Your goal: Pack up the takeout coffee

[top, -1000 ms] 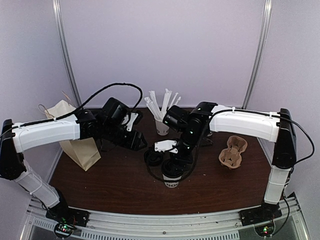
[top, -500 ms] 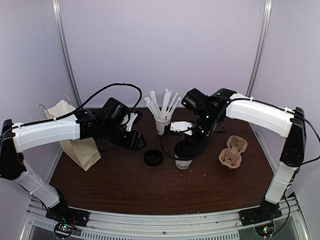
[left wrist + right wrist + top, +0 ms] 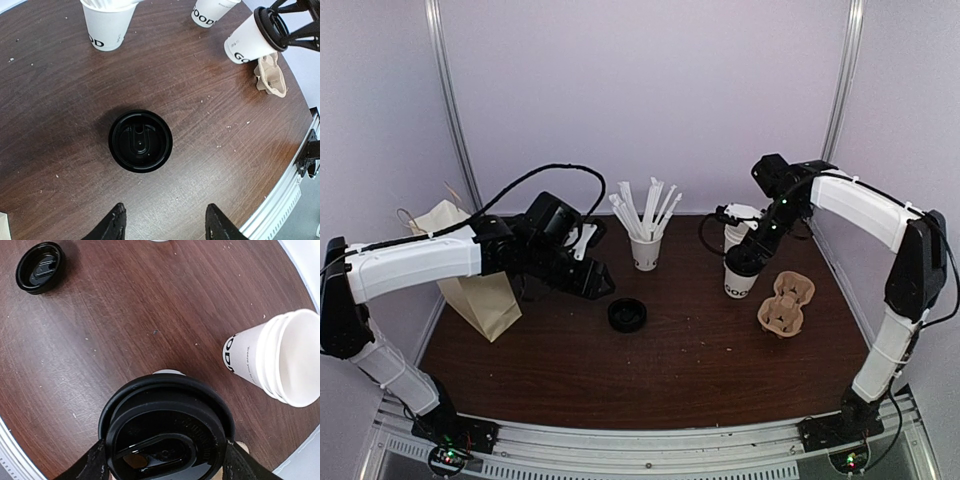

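**Lidded cup in transit to the carrier**

Directions follow a clock face laid on the overhead view, with 12 o'clock at the far wall and 6 o'clock at the arm bases.

The right gripper is clamped on the takeout coffee. One finger sits on each side of the black lid, and the white body hangs below. The cup is at about 2 o'clock over the table and leans off vertical, with its lettered base angled toward the table's middle. The base is clear of the wood.

Around the cup:
- The stack of lidless cups stands close by at 12 o'clock.
- The pulp carrier lies just beside at 4 o'clock, both wells vacant.
- The cup of straws is well apart at 9 o'clock.

The left gripper hangs near the table's centre with its fingers spread and nothing between them. A loose black lid lies on the wood beneath it. A paper bag stands at the table's 9 o'clock edge.

The step in hand is judged to be the carry, with the cup lidded, gripped and close to the carrier. The next move calls for:
1. righting the cup;
2. centring its base over one well;
3. lowering it straight down;
4. releasing only once it is seated.

A tilted entry could catch the well's rim or tip the light carrier.
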